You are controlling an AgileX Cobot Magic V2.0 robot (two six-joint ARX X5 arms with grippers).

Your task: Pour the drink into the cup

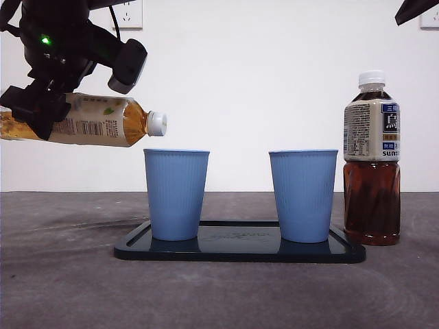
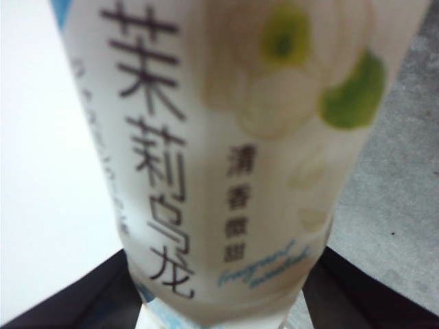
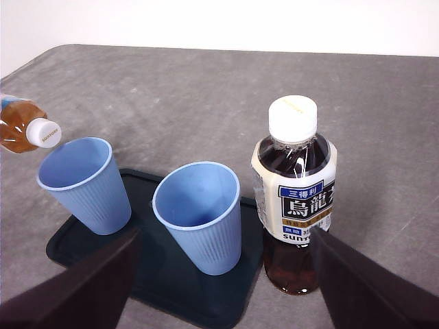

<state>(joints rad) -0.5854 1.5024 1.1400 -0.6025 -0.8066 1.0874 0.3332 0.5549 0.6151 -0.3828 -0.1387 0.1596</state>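
My left gripper is shut on a jasmine tea bottle with a white label and holds it almost level, its white cap just above and left of the left blue cup. The cap is on. The bottle fills the left wrist view. A second blue cup stands to the right on the same black tray. My right gripper is open and hangs above the dark oolong bottle and the cups, holding nothing.
The dark oolong tea bottle stands upright on the grey table, right of the tray. A white wall with sockets is behind. The right arm shows only as a black tip at the top right corner.
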